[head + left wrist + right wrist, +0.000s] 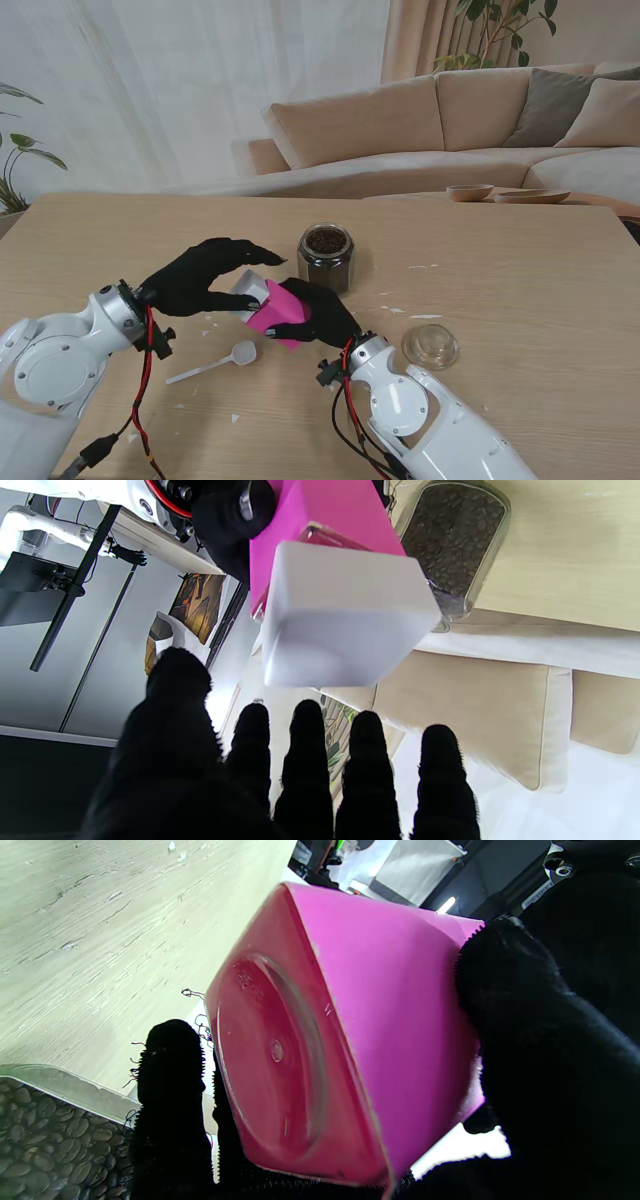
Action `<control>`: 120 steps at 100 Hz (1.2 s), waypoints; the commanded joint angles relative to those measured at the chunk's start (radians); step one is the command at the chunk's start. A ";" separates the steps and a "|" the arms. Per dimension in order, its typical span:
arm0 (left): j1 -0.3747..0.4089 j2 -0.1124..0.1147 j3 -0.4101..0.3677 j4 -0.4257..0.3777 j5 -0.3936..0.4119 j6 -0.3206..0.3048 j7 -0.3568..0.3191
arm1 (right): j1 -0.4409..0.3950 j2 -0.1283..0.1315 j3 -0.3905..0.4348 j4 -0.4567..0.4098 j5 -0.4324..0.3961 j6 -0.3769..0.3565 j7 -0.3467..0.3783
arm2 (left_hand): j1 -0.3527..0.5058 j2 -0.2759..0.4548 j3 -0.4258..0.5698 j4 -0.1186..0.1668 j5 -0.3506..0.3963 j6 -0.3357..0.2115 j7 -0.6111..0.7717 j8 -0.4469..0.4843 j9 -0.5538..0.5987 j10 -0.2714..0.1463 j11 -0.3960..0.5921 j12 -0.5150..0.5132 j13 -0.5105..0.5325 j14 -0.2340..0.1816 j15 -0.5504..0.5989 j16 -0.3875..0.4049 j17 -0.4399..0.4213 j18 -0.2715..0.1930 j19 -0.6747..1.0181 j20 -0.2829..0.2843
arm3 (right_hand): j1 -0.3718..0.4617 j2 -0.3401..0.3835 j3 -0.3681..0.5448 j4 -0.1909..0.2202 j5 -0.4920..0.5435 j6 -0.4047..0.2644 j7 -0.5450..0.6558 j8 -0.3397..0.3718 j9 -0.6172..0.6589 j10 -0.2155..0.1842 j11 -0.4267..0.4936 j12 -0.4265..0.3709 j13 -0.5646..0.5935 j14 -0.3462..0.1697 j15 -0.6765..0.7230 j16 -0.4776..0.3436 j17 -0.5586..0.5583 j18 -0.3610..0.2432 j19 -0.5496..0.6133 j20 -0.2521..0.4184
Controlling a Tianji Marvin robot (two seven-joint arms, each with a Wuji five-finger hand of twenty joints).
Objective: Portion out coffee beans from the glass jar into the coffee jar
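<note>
The pink coffee jar (285, 313) with its white cap (250, 292) is lifted off the table and tipped on its side, cap toward my left. My right hand (328, 318) is shut on its pink body (360, 1040); the clear base faces the right wrist view. My left hand (195, 280) arches around the cap, fingers spread. In the left wrist view the white cap (345, 615) sits just beyond my fingertips (367, 730), which do not touch it. The glass jar (325, 257), open and full of coffee beans, stands just beyond the pink jar (320, 510).
A white plastic spoon (213, 365) lies on the table nearer to me than the hands. The glass jar's clear lid (431, 346) rests to the right of my right wrist. Small white scraps (425, 316) dot the wood. A sofa stands beyond the table's far edge.
</note>
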 commanded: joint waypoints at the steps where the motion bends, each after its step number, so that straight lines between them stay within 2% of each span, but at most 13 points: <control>1: 0.002 0.002 -0.018 0.001 -0.001 -0.027 -0.027 | -0.004 -0.003 0.004 -0.004 0.005 0.006 0.017 | -0.021 -0.002 -0.028 0.025 -0.048 0.006 -0.029 -0.008 -0.061 -0.029 -0.037 -0.025 -0.041 -0.011 -0.032 -0.031 -0.019 -0.001 -0.039 -0.024 | 0.241 0.195 0.178 0.020 0.122 -0.194 0.197 0.044 0.064 -0.074 0.067 0.039 0.032 -0.009 0.016 0.010 0.004 -0.010 0.025 0.019; 19: -0.020 0.023 -0.063 0.036 0.019 -0.138 -0.069 | -0.015 0.000 0.020 -0.015 0.006 0.015 0.016 | 0.003 -0.104 -0.015 0.031 -0.147 0.001 -0.074 -0.013 -0.167 -0.092 -0.082 -0.062 -0.116 -0.052 -0.083 -0.076 -0.044 -0.033 -0.102 -0.038 | 0.245 0.204 0.182 -0.008 0.122 -0.196 0.196 0.049 0.066 -0.074 0.067 0.039 0.031 -0.008 0.014 0.010 0.004 -0.011 0.025 0.019; 24: -0.025 0.027 -0.072 0.044 0.043 -0.164 -0.070 | -0.018 0.001 0.024 -0.020 0.005 0.018 0.016 | 0.002 -0.141 0.030 0.040 -0.168 -0.003 -0.105 -0.013 -0.191 -0.107 -0.086 -0.074 -0.127 -0.059 -0.090 -0.093 -0.041 -0.041 -0.130 -0.041 | 0.245 0.204 0.183 -0.009 0.122 -0.196 0.195 0.049 0.067 -0.073 0.067 0.039 0.032 -0.008 0.015 0.010 0.004 -0.011 0.025 0.019; 25: -0.025 0.027 -0.074 0.045 0.048 -0.169 -0.071 | -0.018 0.001 0.024 -0.021 0.005 0.018 0.016 | -0.047 -0.173 0.135 0.030 -0.170 -0.005 -0.125 0.002 -0.195 -0.110 -0.086 -0.084 -0.131 -0.064 -0.085 -0.104 -0.043 -0.042 -0.139 -0.025 | 0.245 0.203 0.183 -0.009 0.122 -0.197 0.195 0.049 0.067 -0.073 0.067 0.039 0.032 -0.008 0.015 0.010 0.004 -0.011 0.025 0.019; 27: -0.027 0.029 -0.077 0.048 0.059 -0.180 -0.072 | -0.020 0.001 0.025 -0.022 0.005 0.019 0.015 | -0.081 -0.196 0.217 0.021 -0.176 -0.003 -0.141 0.013 -0.203 -0.113 -0.086 -0.091 -0.137 -0.065 -0.083 -0.113 -0.042 -0.042 -0.146 -0.014 | 0.244 0.203 0.183 -0.010 0.123 -0.196 0.195 0.049 0.067 -0.073 0.068 0.039 0.032 -0.007 0.014 0.010 0.004 -0.011 0.025 0.019; 37: -0.030 0.033 -0.086 0.053 0.108 -0.207 -0.071 | -0.022 0.001 0.027 -0.028 0.004 0.018 0.013 | -0.077 -0.219 0.271 0.015 -0.188 0.016 -0.149 0.013 -0.215 -0.122 -0.089 -0.089 -0.141 -0.078 -0.087 -0.113 -0.039 -0.046 -0.148 -0.014 | 0.245 0.203 0.185 -0.011 0.123 -0.195 0.194 0.050 0.067 -0.074 0.067 0.039 0.033 -0.008 0.015 0.010 0.004 -0.011 0.025 0.019; 42: -0.031 0.034 -0.086 0.053 0.130 -0.212 -0.071 | -0.022 0.000 0.027 -0.030 0.003 0.016 0.010 | -0.108 -0.234 0.350 0.001 -0.194 0.029 -0.160 0.005 -0.219 -0.123 -0.089 -0.082 -0.141 -0.080 -0.093 -0.108 -0.040 -0.048 -0.144 -0.021 | 0.244 0.203 0.185 -0.011 0.123 -0.195 0.194 0.050 0.066 -0.073 0.066 0.039 0.032 -0.008 0.014 0.010 0.004 -0.011 0.025 0.019; 52: -0.032 0.033 -0.080 0.053 0.158 -0.202 -0.069 | -0.021 -0.001 0.023 -0.031 -0.003 0.011 0.005 | -0.104 -0.228 0.358 0.001 -0.200 0.086 -0.166 0.003 -0.226 -0.104 -0.087 -0.082 -0.135 -0.077 -0.089 -0.107 -0.034 -0.049 -0.140 -0.021 | 0.245 0.203 0.186 -0.012 0.123 -0.197 0.193 0.051 0.066 -0.074 0.066 0.038 0.031 -0.008 0.014 0.010 0.004 -0.011 0.025 0.019; 60: -0.037 0.034 -0.070 0.055 0.150 -0.189 -0.080 | -0.020 -0.001 0.020 -0.030 -0.011 0.007 -0.001 | -0.101 -0.219 0.360 0.001 -0.189 0.091 -0.165 0.003 -0.222 -0.097 -0.081 -0.081 -0.131 -0.078 -0.087 -0.106 -0.034 -0.048 -0.138 -0.020 | 0.243 0.204 0.186 -0.012 0.122 -0.198 0.193 0.051 0.066 -0.076 0.066 0.039 0.031 -0.010 0.013 0.010 0.004 -0.011 0.025 0.019; 103: -0.050 0.025 -0.031 0.039 0.188 -0.141 -0.062 | -0.001 -0.009 0.001 -0.009 0.006 -0.016 -0.002 | 0.063 -0.092 0.337 0.014 -0.020 0.033 -0.067 0.026 -0.075 -0.102 -0.029 -0.048 -0.061 -0.086 -0.057 -0.085 -0.003 -0.041 -0.101 -0.010 | 0.238 0.212 0.167 -0.004 0.112 -0.204 0.171 0.028 0.059 -0.080 0.056 0.029 0.024 -0.007 0.008 0.008 -0.002 -0.016 0.021 0.018; 108: -0.051 0.025 -0.028 0.037 0.182 -0.138 -0.061 | 0.000 -0.009 -0.001 -0.008 0.009 -0.015 0.001 | 0.063 -0.083 0.326 0.012 -0.007 0.031 -0.052 0.030 -0.057 -0.128 -0.024 -0.044 -0.054 -0.086 -0.055 -0.084 -0.002 -0.040 -0.098 -0.009 | 0.239 0.213 0.164 0.000 0.109 -0.200 0.162 0.014 0.056 -0.079 0.053 0.026 0.021 -0.006 0.006 0.007 -0.006 -0.015 0.019 0.018; 113: -0.050 0.024 -0.025 0.034 0.175 -0.135 -0.061 | 0.003 -0.008 -0.003 -0.007 0.011 -0.016 0.006 | 0.072 -0.063 0.287 0.011 0.003 0.035 -0.017 0.039 -0.040 -0.122 -0.019 -0.033 -0.047 -0.084 -0.053 -0.081 -0.001 -0.038 -0.090 -0.009 | 0.238 0.214 0.161 0.004 0.104 -0.193 0.152 -0.001 0.051 -0.075 0.048 0.022 0.017 -0.003 0.004 0.006 -0.011 -0.014 0.017 0.018; 120: -0.049 0.024 -0.023 0.029 0.163 -0.126 -0.064 | 0.008 -0.009 -0.008 -0.002 0.009 -0.015 0.007 | 0.074 -0.035 0.234 0.015 0.030 0.042 0.008 0.046 -0.016 -0.078 -0.010 -0.019 -0.036 -0.076 -0.047 -0.072 0.003 -0.036 -0.084 -0.009 | 0.238 0.213 0.159 0.007 0.102 -0.191 0.144 -0.014 0.050 -0.074 0.047 0.020 0.016 -0.004 0.004 0.006 -0.013 -0.013 0.017 0.019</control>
